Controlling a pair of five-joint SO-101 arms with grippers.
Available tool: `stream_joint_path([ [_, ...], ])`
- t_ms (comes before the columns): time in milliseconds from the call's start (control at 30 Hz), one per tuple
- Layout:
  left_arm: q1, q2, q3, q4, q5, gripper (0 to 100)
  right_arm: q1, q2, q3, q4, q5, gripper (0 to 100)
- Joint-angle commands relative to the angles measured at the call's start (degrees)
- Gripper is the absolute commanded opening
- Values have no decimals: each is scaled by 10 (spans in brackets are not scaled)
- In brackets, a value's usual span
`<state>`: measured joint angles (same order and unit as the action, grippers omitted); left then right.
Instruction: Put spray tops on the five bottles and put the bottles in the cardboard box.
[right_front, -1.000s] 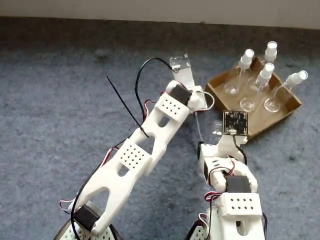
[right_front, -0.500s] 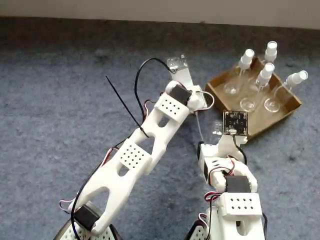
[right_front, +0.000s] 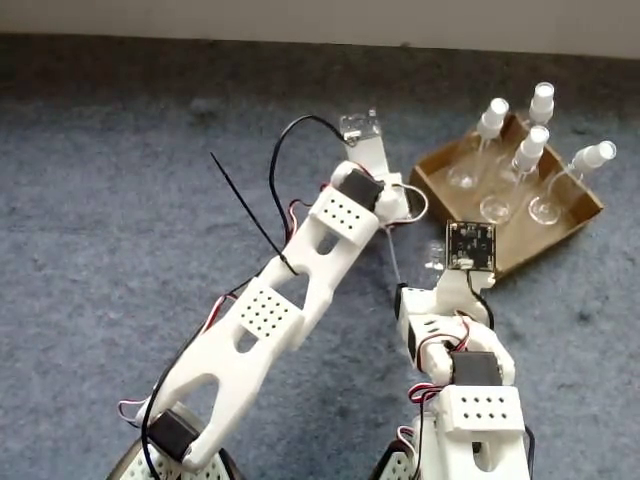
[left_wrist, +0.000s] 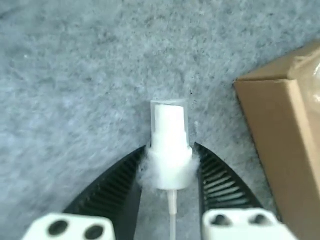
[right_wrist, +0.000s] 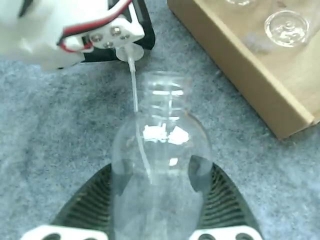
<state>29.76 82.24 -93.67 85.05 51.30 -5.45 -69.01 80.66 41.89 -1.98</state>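
My left gripper (left_wrist: 170, 152) is shut on a white spray top (left_wrist: 169, 135), its black fingers (left_wrist: 117, 182) pressing the collar from both sides. My right gripper (right_wrist: 159, 172) is shut on a clear open bottle (right_wrist: 160, 150), whose mouth points at the left gripper (right_wrist: 120, 37). The spray top's thin tube (right_wrist: 134, 85) runs down along the bottle's neck; I cannot tell whether it is inside. From above, the left gripper (right_front: 393, 205) is just beyond the right gripper (right_front: 405, 295), with the tube (right_front: 392, 250) between them. The cardboard box (right_front: 575, 215) holds several capped bottles (right_front: 525, 155).
The box's corner (left_wrist: 280, 150) is close beside the left gripper, and its near wall (right_wrist: 240, 75) is right by the held bottle. Grey carpet covers the table, with open room to the left (right_front: 120, 220). A dark edge runs along the back.
The left gripper has closed on the spray top. The right arm and the box have kept still.
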Motion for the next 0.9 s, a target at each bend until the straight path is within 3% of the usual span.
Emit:
stream_joint_path([
  [0, -19, -36, -16, 50, -47, 27, 3, -9, -5, -13, 4, 31],
  [200, -58, -138, -15, 149, -166, 27, -3, -9, -6, -15, 4, 31],
  [367, -116, -222, -14, 155, -226, 27, -65, -9, -6, -20, 4, 31],
  [567, -162, -307, 2, 159, -309, 27, -108, -9, -5, -102, 4, 31],
  [667, -165, -355, 68, 162, -350, 27, -129, -8, -5, -127, 4, 31],
  [867, -160, -520, 329, 158, -361, 4, -175, -8, -6, -234, 2, 31],
])
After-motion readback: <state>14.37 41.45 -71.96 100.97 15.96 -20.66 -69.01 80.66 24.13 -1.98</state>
